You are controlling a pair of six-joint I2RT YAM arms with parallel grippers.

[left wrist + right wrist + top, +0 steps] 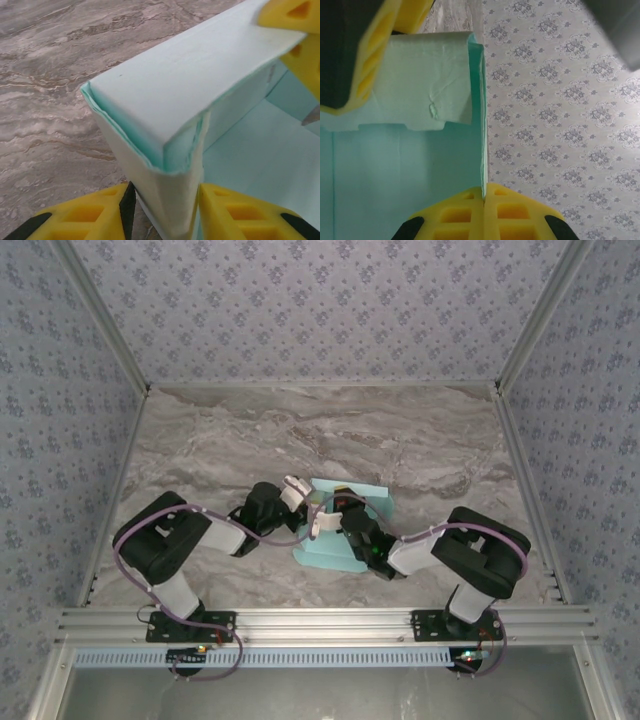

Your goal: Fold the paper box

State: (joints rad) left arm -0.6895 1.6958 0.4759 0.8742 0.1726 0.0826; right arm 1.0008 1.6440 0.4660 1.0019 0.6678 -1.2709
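Note:
The paper box [345, 532] is a mint card sheet, partly folded, lying mid-table between the two arms. My left gripper [312, 508] comes at it from the left. In the left wrist view its yellow fingers [235, 212] straddle a doubled-over upright wall at a corner of the paper box [170, 85]. My right gripper [347, 518] reaches in from the right. It is shut on the thin edge of an upright wall of the paper box [410, 165], and that edge runs into the seam between its pads [484, 197]. The other arm's yellow finger [370, 55] presses on a folded flap.
The grey marbled table [300, 430] stretches free behind and beside the box. Patterned walls [320, 300] close in the back and both sides. An aluminium rail [320, 620] with both arm bases runs along the near edge.

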